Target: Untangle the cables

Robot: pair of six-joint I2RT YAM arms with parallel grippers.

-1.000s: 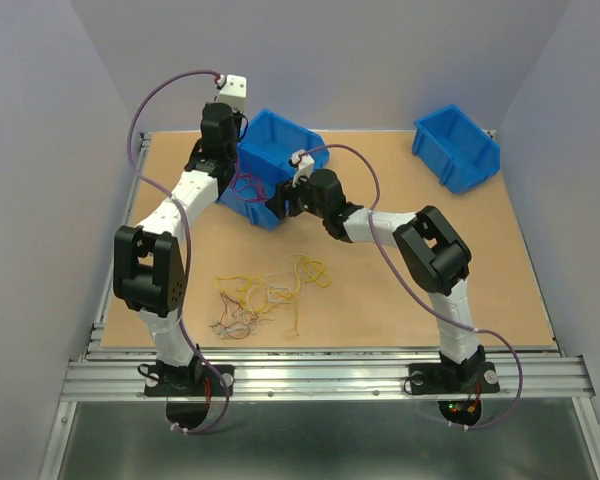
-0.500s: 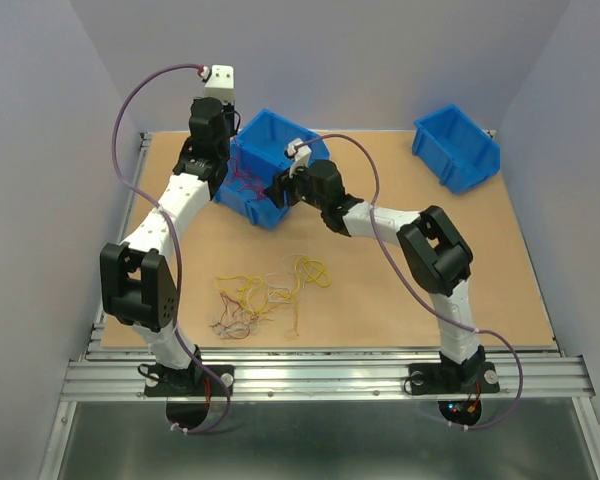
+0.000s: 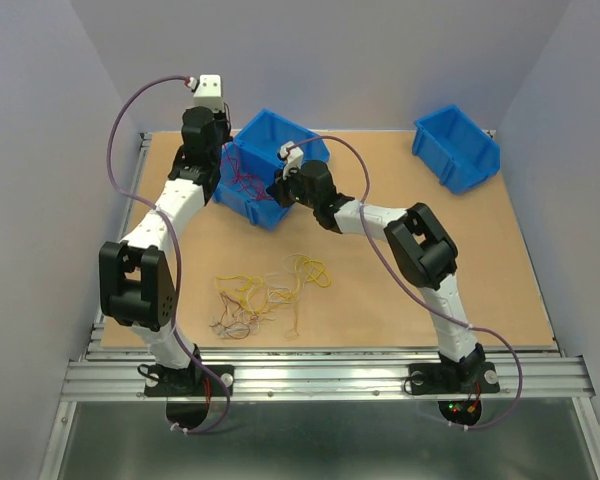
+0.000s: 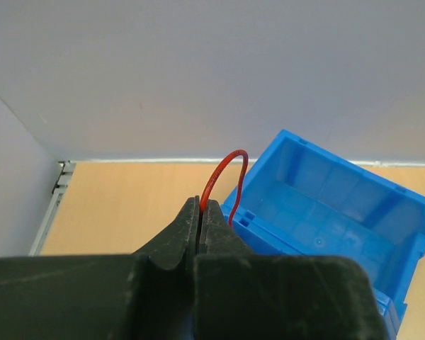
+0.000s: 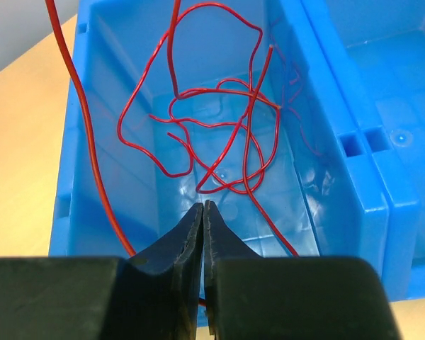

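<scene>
The cables lie in two places. A loose tangle of yellow, white and red cables [image 3: 265,295] sits on the table in front. Several red cables [image 5: 212,127] curl inside the near blue bin [image 3: 292,130]. My left gripper [image 4: 200,205] is raised beside that bin [image 4: 340,191] and shut on a red cable [image 4: 223,170] that arcs up from its tips. My right gripper [image 5: 203,205] is inside the bin [image 5: 326,212], its jaws closed. A red cable [image 5: 85,142] drops from above, goes in behind its left finger and shows red in the slit between the fingers.
A second blue bin [image 3: 457,148] stands at the back right corner. Purple cords [image 3: 365,175] loop off both arms. The back wall rises close behind the near bin.
The right gripper has shut and pushed further into the near bin. The left arm has lifted and drawn left and back with its red cable.
</scene>
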